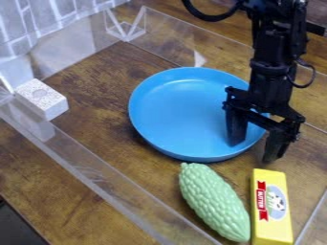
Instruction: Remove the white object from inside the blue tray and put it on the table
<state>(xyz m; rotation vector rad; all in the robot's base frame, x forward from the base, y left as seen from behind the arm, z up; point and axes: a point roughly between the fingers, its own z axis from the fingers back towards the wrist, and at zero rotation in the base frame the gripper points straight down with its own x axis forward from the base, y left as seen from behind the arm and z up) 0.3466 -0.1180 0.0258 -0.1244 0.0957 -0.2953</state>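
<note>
The blue tray (179, 115) lies in the middle of the table (115, 177), and its inside shows only bare blue. The one white object (38, 96) in view is a speckled block at the far left, beside the clear wall and well away from the tray. My gripper (254, 145) points straight down at the tray's right rim and is open. One finger (236, 129) stands inside the tray, the other (273, 148) just outside it. Nothing is held between them. The rim under the gripper is partly hidden.
A green bumpy gourd (213, 201) lies in front of the tray, with a yellow and red packet (272, 206) to its right. Clear acrylic walls (76, 144) fence the left and front sides. A white tile-patterned backdrop hangs at the back left.
</note>
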